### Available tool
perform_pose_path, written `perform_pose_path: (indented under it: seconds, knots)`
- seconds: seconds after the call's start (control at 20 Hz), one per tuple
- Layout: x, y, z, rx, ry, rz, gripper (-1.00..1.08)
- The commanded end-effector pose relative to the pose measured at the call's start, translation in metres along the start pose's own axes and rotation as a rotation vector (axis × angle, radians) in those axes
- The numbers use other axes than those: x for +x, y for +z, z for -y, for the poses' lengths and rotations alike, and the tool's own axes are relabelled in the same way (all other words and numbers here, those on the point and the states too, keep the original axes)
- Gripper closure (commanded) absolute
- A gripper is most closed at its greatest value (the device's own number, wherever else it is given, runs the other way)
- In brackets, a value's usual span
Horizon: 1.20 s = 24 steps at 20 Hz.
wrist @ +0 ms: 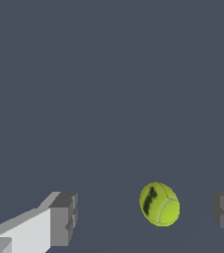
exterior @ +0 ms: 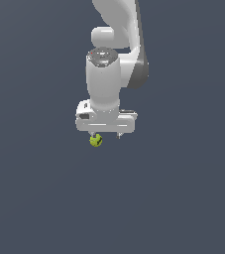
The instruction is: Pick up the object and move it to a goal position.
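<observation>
My arm hangs straight down, wrist vertical, claw pointing downward, jaws spread wide apart, gripping nothing.

My 2 fingers stand wide apart, and the gap between them holds only the ball, which sits nearer the finger at the wrist frame's lower right edge than the one at lower left. I see clear space on each side of it, more on the lower-left side.

In the exterior view, the ball sits just below my gripper, under its left half in the frame. All around it the dark surface is bare; only my own arm fills the upper centre.
</observation>
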State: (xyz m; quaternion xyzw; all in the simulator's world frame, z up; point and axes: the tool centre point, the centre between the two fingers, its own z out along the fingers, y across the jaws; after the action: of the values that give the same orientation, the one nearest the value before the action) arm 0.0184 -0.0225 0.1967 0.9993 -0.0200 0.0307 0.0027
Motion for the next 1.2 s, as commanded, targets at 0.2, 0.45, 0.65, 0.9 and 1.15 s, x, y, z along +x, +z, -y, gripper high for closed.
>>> perform_pose_path:
  seconds: [0.2, 0.45, 0.65, 0.9, 1.15]
  knots:
    - [-0.002, 0.003, -0.001, 0.000, -0.014, 0.003, -0.92]
    - [-0.007, 0.012, -0.007, -0.001, -0.055, 0.007, -0.92]
    - [-0.015, 0.023, -0.015, -0.001, -0.108, 0.013, -0.92]
    - [-0.028, 0.041, -0.027, 0.000, -0.199, 0.024, -0.92]
    - [-0.046, 0.062, -0.041, 0.004, -0.307, 0.036, -0.92]
